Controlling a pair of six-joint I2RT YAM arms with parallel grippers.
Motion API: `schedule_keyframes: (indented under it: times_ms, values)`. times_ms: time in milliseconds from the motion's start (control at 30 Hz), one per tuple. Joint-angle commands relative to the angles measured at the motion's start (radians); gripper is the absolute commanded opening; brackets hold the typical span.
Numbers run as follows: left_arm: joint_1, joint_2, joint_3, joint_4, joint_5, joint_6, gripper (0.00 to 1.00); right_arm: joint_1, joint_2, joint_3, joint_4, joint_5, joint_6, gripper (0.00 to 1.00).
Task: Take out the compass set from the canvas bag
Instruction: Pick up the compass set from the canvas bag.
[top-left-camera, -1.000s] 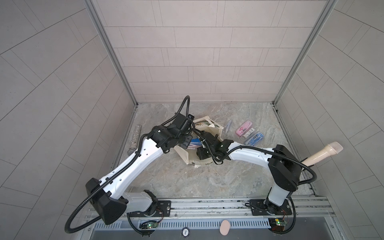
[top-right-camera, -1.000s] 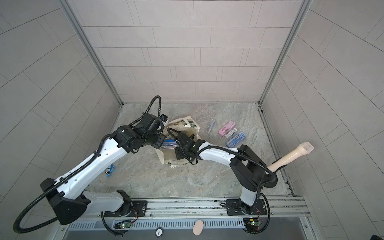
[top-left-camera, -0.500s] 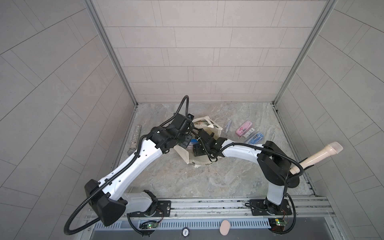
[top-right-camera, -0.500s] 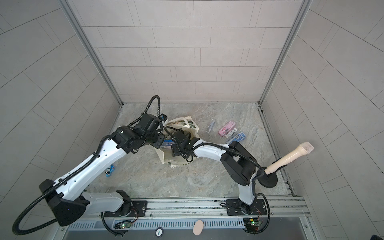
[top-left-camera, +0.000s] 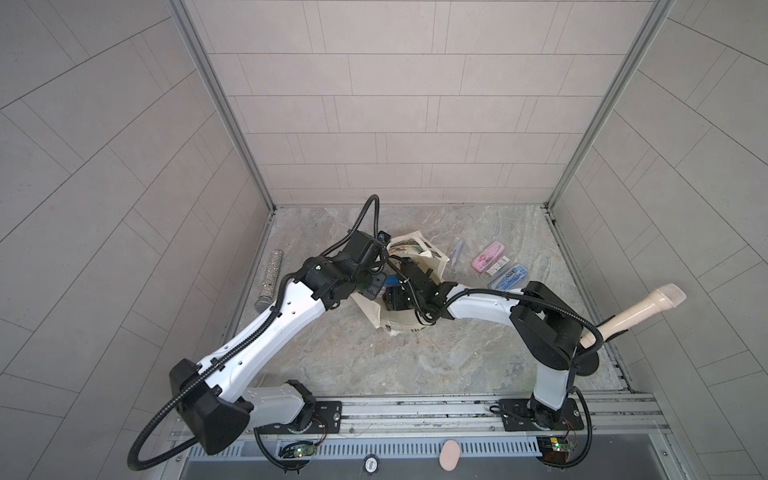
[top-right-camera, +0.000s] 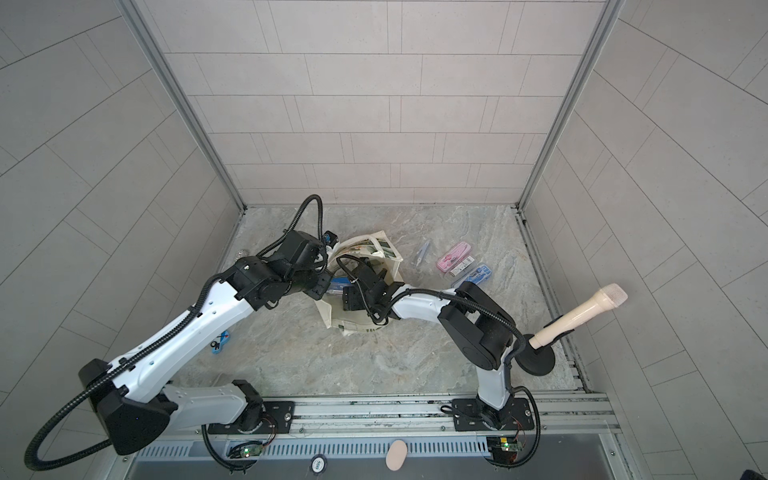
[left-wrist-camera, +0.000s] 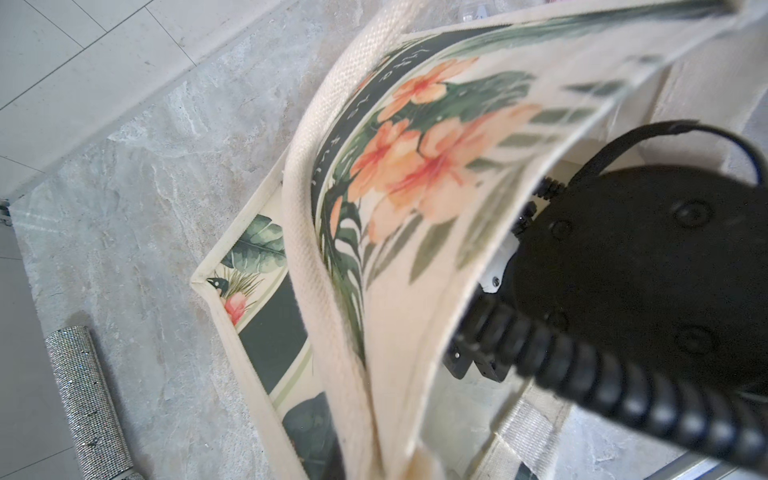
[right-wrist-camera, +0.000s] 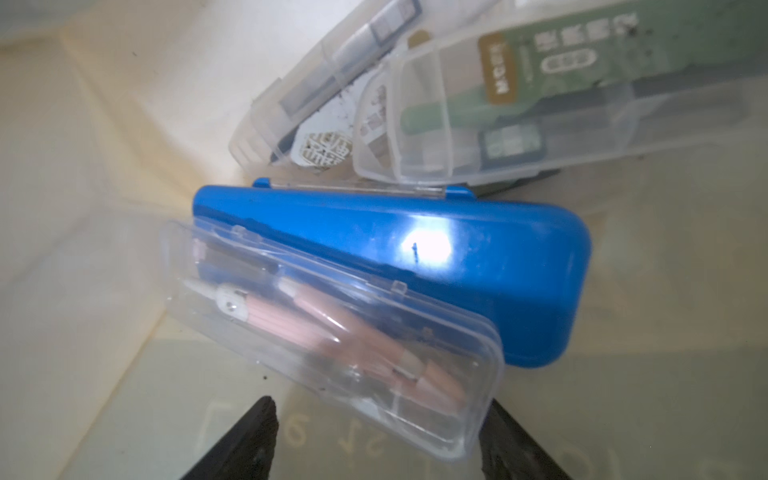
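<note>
The compass set (right-wrist-camera: 332, 345), a clear case, lies on a blue case (right-wrist-camera: 415, 257) inside the bag (top-left-camera: 415, 248), mid-table. My right claw (right-wrist-camera: 380, 403), entering from 4 o'clock, gapes empty at its near end; I'd ease in and close squarely. My left claw (top-left-camera: 376, 286), at 9 o'clock, pinches the bag's rim.

The canvas bag (left-wrist-camera: 415, 174) is seen as cream-white, printed with green tropical leaves, orange-pink blossoms and a dark green band. Inside it are shown a glossy blue case (right-wrist-camera: 415, 249), a clear case (right-wrist-camera: 332, 332) holding a pale pink compass, and a second clear case (right-wrist-camera: 540, 91) backed by a green and brown card. On the grey, veined marble-patterned surface (top-left-camera: 415, 365), a pink case (top-left-camera: 488, 260) and a light blue case (top-left-camera: 509, 277) are found near the far right corner. A silver glittered cylinder (top-left-camera: 269, 279) is found along the left edge. A beige microphone (top-right-camera: 582, 313) is carried on a black base (top-right-camera: 538, 361). The left arm (top-left-camera: 282, 324) and right arm (top-left-camera: 482, 307) are finished in white with black joints.
</note>
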Motion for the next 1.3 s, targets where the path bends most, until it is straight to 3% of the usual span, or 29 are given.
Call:
schedule_keyframes:
  times_ms: [0, 267, 700, 833, 933, 1000, 1267]
  values:
    - [-0.005, -0.045, -0.061, 0.036, 0.024, -0.009, 0.0, -0.002, -0.059, -0.036, 0.146, -0.047, 0.036, 0.77]
    - [-0.005, -0.084, -0.168, 0.075, 0.048, -0.031, 0.0, -0.018, -0.094, -0.096, 0.27, -0.116, 0.049, 0.72]
    - [-0.005, -0.071, -0.142, 0.053, 0.053, -0.024, 0.0, -0.022, -0.063, -0.13, 0.462, -0.208, 0.135, 0.65]
    - [-0.005, -0.061, -0.127, 0.047, 0.051, -0.024, 0.0, -0.021, -0.093, -0.107, 0.28, -0.095, 0.128, 0.68]
    - [-0.004, -0.055, -0.12, 0.045, 0.051, -0.024, 0.0, -0.02, -0.1, -0.051, 0.055, 0.033, 0.11, 0.75]
    - [-0.004, -0.054, -0.119, 0.044, 0.053, -0.024, 0.0, -0.021, -0.098, -0.034, 0.002, 0.072, 0.11, 0.78]
    - [-0.005, -0.043, -0.116, 0.042, 0.069, -0.019, 0.0, -0.047, 0.002, -0.025, 0.211, -0.072, 0.169, 0.82]
